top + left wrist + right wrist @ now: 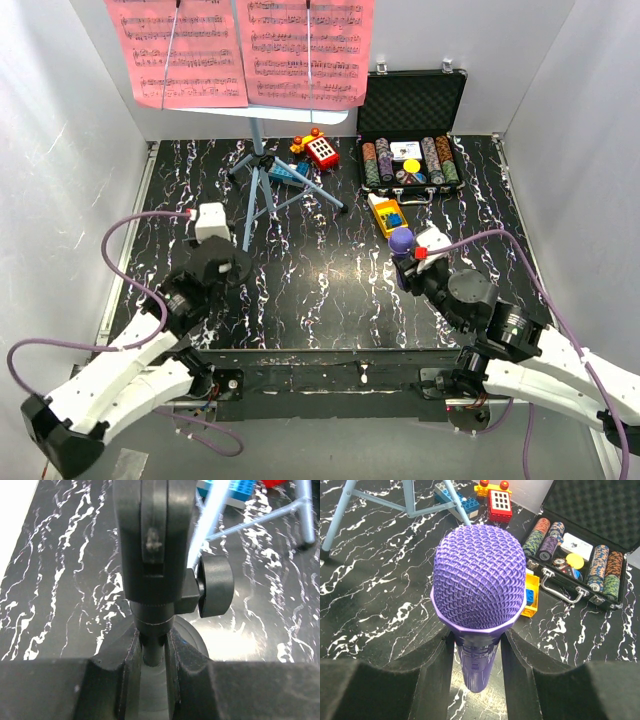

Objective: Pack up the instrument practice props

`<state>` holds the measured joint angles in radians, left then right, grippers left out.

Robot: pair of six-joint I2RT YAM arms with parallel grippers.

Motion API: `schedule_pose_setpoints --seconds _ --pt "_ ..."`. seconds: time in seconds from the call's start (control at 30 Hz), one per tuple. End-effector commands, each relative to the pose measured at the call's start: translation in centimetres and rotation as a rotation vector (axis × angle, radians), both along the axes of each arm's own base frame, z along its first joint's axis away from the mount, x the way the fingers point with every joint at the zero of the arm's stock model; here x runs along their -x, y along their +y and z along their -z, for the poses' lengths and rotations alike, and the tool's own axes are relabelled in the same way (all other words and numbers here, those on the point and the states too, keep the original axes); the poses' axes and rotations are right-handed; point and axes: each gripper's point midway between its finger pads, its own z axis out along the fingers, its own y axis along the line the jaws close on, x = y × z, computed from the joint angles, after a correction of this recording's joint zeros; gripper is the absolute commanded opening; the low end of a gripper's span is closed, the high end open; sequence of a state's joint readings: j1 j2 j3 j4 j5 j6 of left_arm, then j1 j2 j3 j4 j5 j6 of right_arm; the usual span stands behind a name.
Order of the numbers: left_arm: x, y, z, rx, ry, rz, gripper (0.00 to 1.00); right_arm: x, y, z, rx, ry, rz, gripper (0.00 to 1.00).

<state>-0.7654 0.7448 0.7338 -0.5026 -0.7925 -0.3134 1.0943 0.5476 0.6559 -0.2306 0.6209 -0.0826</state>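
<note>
Right gripper (477, 639) closed around purple microphone (479, 575), left gripper (153, 641) clamped on black mic stand (150, 555)

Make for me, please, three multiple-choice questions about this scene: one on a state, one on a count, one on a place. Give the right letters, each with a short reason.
1. The left tool is: A. open; B. shut on the black mic stand; C. shut on nothing.
2. How many pink sheet-music pages show on the light-blue music stand? A. one; B. two; C. four.
3. Where is the purple microphone? A. in the left tool; B. on the music stand; C. in the right tool.

Answers:
1 B: in the left wrist view its fingers press both sides of the stand's thin shaft.
2 B: two pages hang side by side in the top view.
3 C: the right wrist view shows the handle between that tool's fingers.
</note>
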Motion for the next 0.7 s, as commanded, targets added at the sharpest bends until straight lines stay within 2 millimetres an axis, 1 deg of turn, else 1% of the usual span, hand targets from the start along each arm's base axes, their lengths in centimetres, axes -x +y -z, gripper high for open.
schedule_pose_setpoints --seconds 0.0,0.1,0.17,0.2,0.27,0.3,0.37,0.43,0.5,0.57,0.6,0.67 --pt "-3.8 1.1 -3.3 0.170 -0.054 0.015 0.00 0.2 -0.1 -2.2 -0.100 -0.045 -0.006 0.01" --pt "-6.7 3.8 -2.7 0.249 -0.031 -0.044 0.00 0.3 0.0 -2.3 -0.108 -0.046 -0.015 0.01" --pt "-8.3 5.8 -1.9 0.277 -0.043 -0.104 0.00 0.4 0.0 -2.5 -0.112 -0.042 -0.017 0.01" --pt "-9.0 6.5 -1.3 0.272 -0.050 -0.131 0.00 0.4 0.0 -2.6 -0.120 -0.040 -0.017 0.01" --pt "-10.5 8.2 0.6 0.247 -0.047 -0.196 0.00 0.7 0.2 -2.7 -0.137 -0.031 -0.031 0.01" --pt "-11.2 9.1 1.6 0.262 -0.049 -0.229 0.00 0.8 0.3 -2.6 -0.142 -0.027 -0.043 0.01" --pt "-12.7 10.6 2.0 0.291 -0.128 -0.270 0.00 1.1 0.6 -2.7 -0.160 -0.015 -0.059 0.01" --pt "-13.5 12.1 3.0 0.281 -0.198 -0.333 0.00 1.3 1.1 -2.7 -0.167 -0.007 -0.086 0.01" --pt "-14.8 13.0 3.5 0.231 -0.234 -0.355 0.00 1.4 1.7 -2.4 -0.164 -0.005 -0.109 0.01" --pt "-15.8 14.1 4.7 0.164 -0.211 -0.395 0.00 1.5 2.2 -2.4 -0.153 0.000 -0.127 0.01" --pt "-16.0 14.8 4.7 0.141 -0.223 -0.416 0.00 1.5 2.2 -2.5 -0.152 0.002 -0.127 0.01" --pt "-16.7 15.1 4.2 0.095 -0.233 -0.408 0.00 1.6 2.2 -2.6 -0.158 0.001 -0.130 0.01"
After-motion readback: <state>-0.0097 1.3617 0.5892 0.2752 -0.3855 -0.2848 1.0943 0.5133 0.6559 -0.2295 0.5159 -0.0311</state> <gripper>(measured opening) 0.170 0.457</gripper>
